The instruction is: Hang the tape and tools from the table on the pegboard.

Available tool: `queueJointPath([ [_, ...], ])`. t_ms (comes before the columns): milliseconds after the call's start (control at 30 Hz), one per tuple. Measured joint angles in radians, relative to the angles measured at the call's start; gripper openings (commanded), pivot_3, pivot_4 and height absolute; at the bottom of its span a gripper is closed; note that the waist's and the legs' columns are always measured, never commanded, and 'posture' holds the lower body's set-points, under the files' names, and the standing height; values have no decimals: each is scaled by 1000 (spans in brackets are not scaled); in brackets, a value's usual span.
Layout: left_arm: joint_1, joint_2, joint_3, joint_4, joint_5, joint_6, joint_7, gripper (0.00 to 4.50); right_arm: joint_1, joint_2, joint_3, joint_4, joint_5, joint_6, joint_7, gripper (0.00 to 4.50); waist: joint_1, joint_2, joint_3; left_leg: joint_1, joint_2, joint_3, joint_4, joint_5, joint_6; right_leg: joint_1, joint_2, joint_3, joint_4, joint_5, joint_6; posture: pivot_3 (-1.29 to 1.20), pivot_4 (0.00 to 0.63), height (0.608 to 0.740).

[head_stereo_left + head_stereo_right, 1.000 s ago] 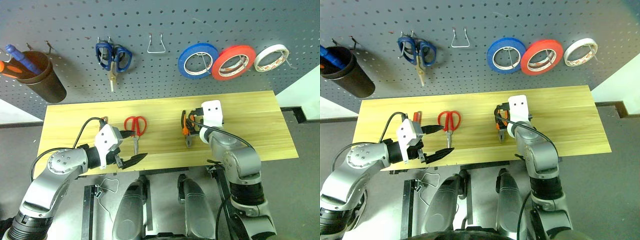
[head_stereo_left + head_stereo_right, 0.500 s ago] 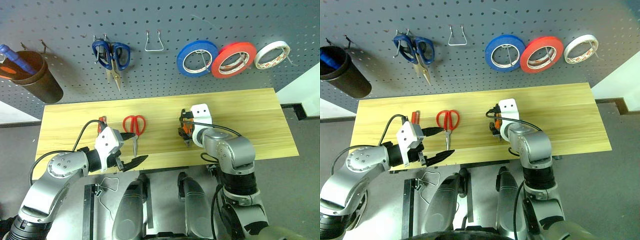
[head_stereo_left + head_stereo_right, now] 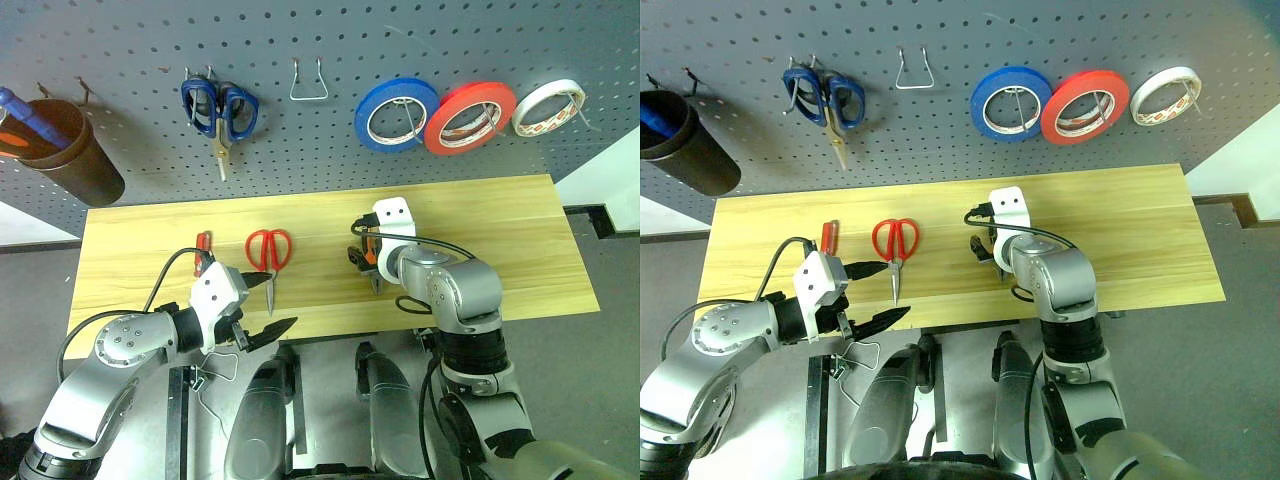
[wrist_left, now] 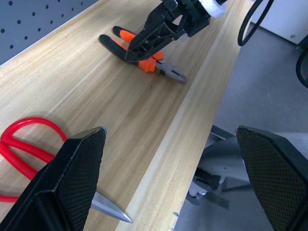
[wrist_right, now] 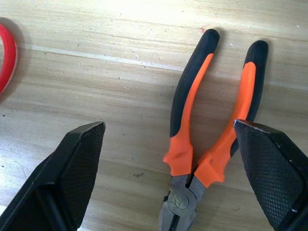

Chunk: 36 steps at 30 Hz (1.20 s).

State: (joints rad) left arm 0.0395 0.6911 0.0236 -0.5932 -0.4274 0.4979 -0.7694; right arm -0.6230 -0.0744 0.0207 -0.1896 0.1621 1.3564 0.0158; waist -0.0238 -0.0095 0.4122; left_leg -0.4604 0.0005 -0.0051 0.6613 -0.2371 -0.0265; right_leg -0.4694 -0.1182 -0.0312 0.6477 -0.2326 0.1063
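The right gripper (image 5: pixel 168 178) hangs over the pliers (image 5: pixel 211 130) with its jaws released and spread wide, grasping nothing. The pliers lie flat on the worktop (image 3: pixel 500 240), and in the right wrist view they sit between the two fingers but off-centre, closer to one finger than the other. Their long axis runs roughly along the line the jaws point: nose toward the wrist, the two orange-and-black handles splayed away from it. So the jaws' closing line crosses the tool's length, which looks like the alignment a pinch across the handles would need; a small sideways shift to centre them seems the remaining correction.

The left gripper (image 3: pixel 262 300) sits at the near edge of the worktop, jaws also released and empty. The red-handled scissors (image 3: pixel 270 255) lie just ahead of it, blades pointing back toward the jaws, and the screwdriver (image 3: pixel 204 243) lies just beside the scissors. The right arm is plainly the nearer one to the pliers.

The red tape (image 3: pixel 469 118) already hangs on the pegboard (image 3: pixel 320 40), between a blue roll (image 3: pixel 397 115) and a white roll (image 3: pixel 550 107).
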Motion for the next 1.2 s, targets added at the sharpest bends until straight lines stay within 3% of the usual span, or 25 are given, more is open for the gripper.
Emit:
queueJointPath([
  [533,5,0,1,-4,-1,15,8,4500,-74,64,-77,95,-41,76,-63,4458,-22,1,5,-1,0,0,0,0,0,-2,0,0,0,0,0,16,482,716],
  [1200,27,5,8,-43,-22,30,13,4500,-87,65,-85,135,-62,62,-68,4458,-22,3,16,-2,0,1,-3,0,0,-4,0,0,0,0,0,25,498,716],
])
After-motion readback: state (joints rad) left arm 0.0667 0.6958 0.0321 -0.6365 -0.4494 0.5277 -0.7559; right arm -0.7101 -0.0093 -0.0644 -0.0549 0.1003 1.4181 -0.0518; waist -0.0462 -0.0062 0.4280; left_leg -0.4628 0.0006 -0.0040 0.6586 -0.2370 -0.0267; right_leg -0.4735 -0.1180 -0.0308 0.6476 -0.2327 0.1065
